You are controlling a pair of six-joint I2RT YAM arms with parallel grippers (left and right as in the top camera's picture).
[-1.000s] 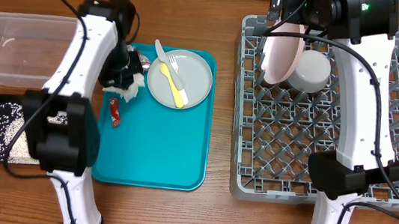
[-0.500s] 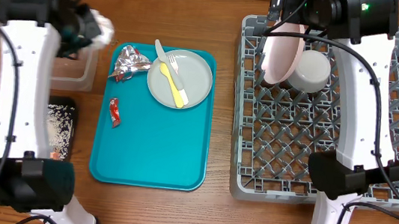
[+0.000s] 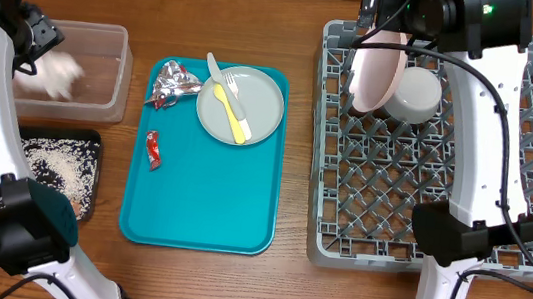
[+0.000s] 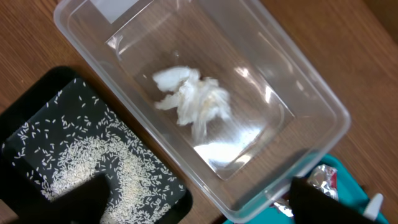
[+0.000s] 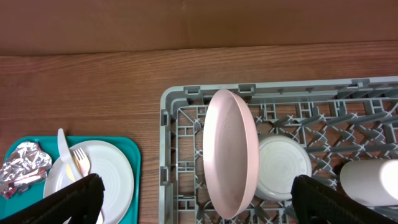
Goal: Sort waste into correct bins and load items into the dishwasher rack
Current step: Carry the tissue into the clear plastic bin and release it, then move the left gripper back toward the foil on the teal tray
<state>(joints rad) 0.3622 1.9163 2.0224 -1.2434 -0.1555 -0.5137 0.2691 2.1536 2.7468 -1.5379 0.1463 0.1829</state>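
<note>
Left gripper point(image 4: 199, 190) stands empty, its fingers spread wide over the clear tub point(image 4: 249, 68). The crumpled white napkin point(image 4: 189, 102), blurred, is inside that tub and apart from both fingers. Just beside the tub, the black tray point(image 3: 91, 190) holds loose rice grains point(image 4: 106, 162); the teal tray point(image 3: 205, 203) next along carries the foil ball point(image 3: 173, 86), the red packet point(image 3: 153, 149) and the grey-green plate point(image 3: 261, 109) with the white fork point(image 3: 231, 110) on it. Right gripper point(image 5: 196, 186), likewise wide apart and holding nothing, hangs over the grey rack point(image 5: 180, 99), where a pale pink plate point(image 5: 230, 149) stands on edge just beside a white bowl point(image 5: 283, 168).
</note>
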